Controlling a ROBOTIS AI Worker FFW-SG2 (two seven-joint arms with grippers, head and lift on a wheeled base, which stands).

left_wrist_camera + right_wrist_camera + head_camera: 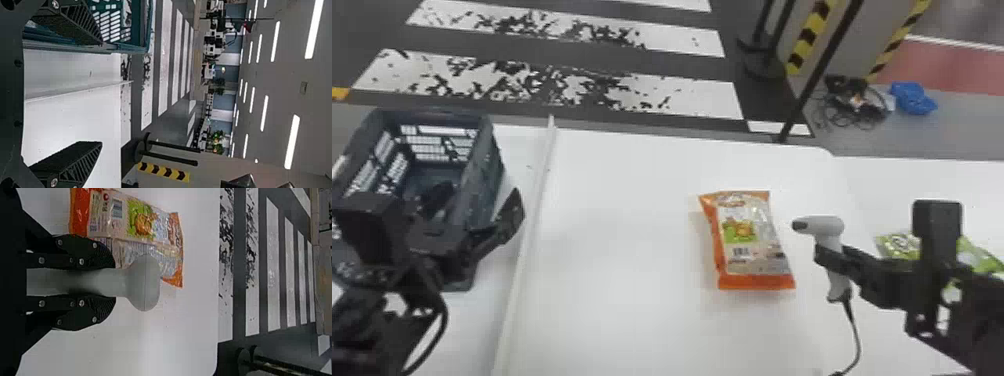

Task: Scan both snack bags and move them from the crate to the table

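Can see an orange-ended snack bag (pixel 752 240) lying flat on the white table (pixel 622 210), out of the crate, with barcode and green picture facing up. In the head view, find just to the right of it a pale grey scanner (pixel 827 225), upright, with dark nose turned toward the bag. Have the right gripper (pixel 832 256) clamped around the scanner's handle, with one black finger on each side, as seen in the right wrist view too. From the handle's foot, can follow a black cable (pixel 857 340) down toward the near edge of the view. Farther right, behind the right arm, can make out a green snack bag (pixel 897 245), partly hidden, on white surface. To the left of the orange-ended bag, across bare table, see a raised pale strip (pixel 532 215) running from near to far. Past that, find the dark slatted crate (pixel 487 185), and at its near right part the left gripper (pixel 477 199), with fingers spread wide around nothing, one by the crate's opening and one on the strip's side. Beyond the table, see floor with worn white stripes (pixel 582 90), black posts (pixel 809 85), tangled cables (pixel 854 107) and a blue bundle (pixel 912 97).
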